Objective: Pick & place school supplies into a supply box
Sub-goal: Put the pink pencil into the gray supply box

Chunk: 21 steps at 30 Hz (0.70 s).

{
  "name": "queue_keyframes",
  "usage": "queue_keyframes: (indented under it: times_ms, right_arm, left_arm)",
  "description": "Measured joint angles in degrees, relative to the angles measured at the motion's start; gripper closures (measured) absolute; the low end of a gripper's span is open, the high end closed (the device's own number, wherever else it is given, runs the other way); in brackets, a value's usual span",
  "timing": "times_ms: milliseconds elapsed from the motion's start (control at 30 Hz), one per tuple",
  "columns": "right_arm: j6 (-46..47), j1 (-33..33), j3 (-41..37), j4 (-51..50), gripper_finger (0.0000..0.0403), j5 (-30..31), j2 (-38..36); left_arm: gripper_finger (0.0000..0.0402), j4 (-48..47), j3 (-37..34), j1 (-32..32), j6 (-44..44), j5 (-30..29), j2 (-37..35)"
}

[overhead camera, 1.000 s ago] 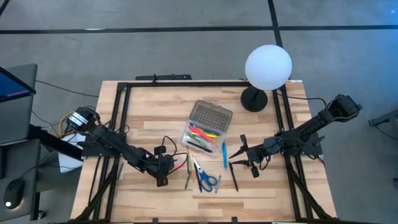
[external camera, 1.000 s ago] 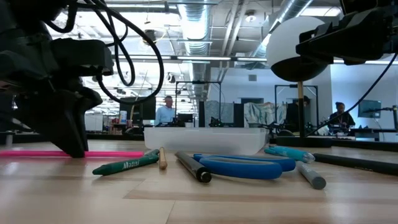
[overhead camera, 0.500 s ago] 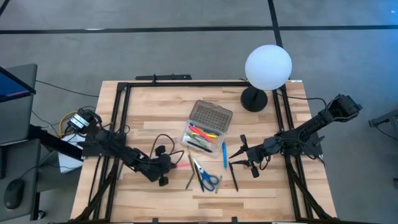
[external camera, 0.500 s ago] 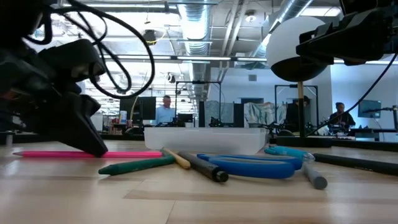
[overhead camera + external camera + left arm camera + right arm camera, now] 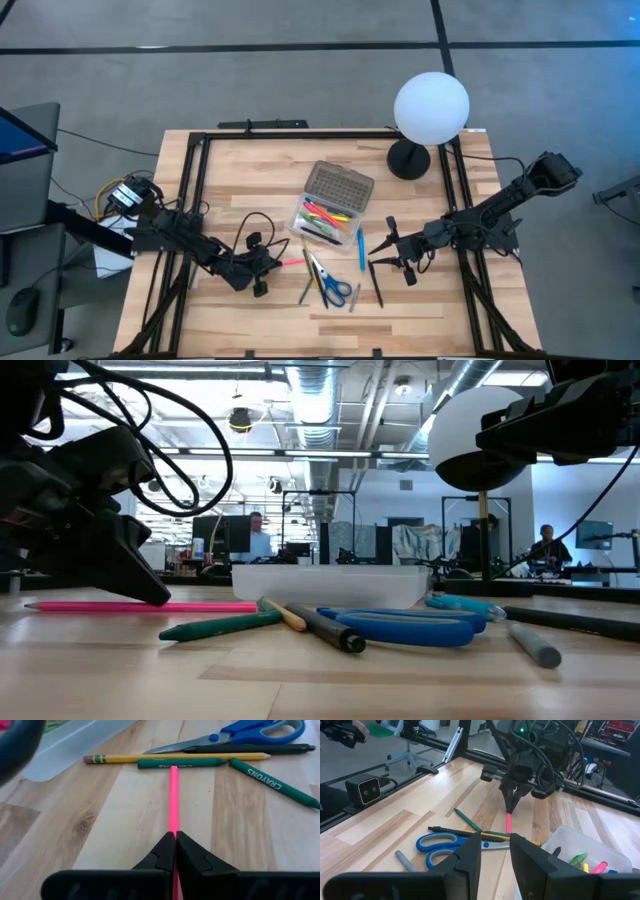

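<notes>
Table (image 5: 250, 180): pale wood top with a black frame rail round it; carries everything listed below.
Globe lamp (image 5: 431, 107): white ball on a dark round base, far right corner of the table.
Left arm: lies low across the near left of the table, reaching toward the middle.
Right arm: comes in from the right edge, its gripper held above the wood right of the loose supplies.
Supply box (image 5: 325, 215): clear case at the table's middle, grey dotted lid hinged open on its far side; pink, yellow and green pieces lie inside.
Left gripper (image 5: 175, 842): jaws shut empty just over the pink pen, at the near left of the loose pile, tips down at the wood.
Right gripper (image 5: 495, 851): jaws narrowly apart, nothing between them, pointing toward the left gripper.
Scissors (image 5: 331, 285): blue handles toward the near edge, blades pointing to the box; just near of the box.
Pink pen (image 5: 173, 795): thin, lying flat on the table, one end under the left gripper, the other reaching toward the pile near the box.
Blue pen (image 5: 361, 250): on the table just right of the box's near corner.
Black pen (image 5: 377, 288): right of the scissors, near the right gripper.
Yellow pencil (image 5: 175, 757): lies across the far end of the pink pen.
Green crayons (image 5: 181, 764): two, one just beside the pencil, one angled off to the side.
Grey marker (image 5: 534, 643): near right of the scissors.
</notes>
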Motion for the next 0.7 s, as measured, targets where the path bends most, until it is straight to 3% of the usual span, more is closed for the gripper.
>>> queue_keyframes:
  times_ms: [400, 467, 600, 700]
  right_arm:
    - [4.92, -4.44, 0.00, 0.26, 0.0306, -0.25, 0.14]
    - [6.36, -4.86, 0.00, 1.57, 0.0306, -0.35, 1.30]
    - [6.42, -5.22, 0.75, 6.56, 0.0306, -0.35, 5.54]
    - [4.80, -5.54, 3.45, 7.84, 0.0306, -0.57, 9.59]
  left_arm:
    - [0.0312, 0.00, 0.13, 0.15, 0.13, 5.39, -0.02]
    - [0.0321, -0.02, 0.13, 0.37, 0.14, 5.52, 0.07]
    - [0.0382, 0.46, 0.13, 0.68, 1.43, 4.39, 0.79]
    - [0.0388, 0.55, 0.13, 0.66, 1.61, 3.97, 0.84]
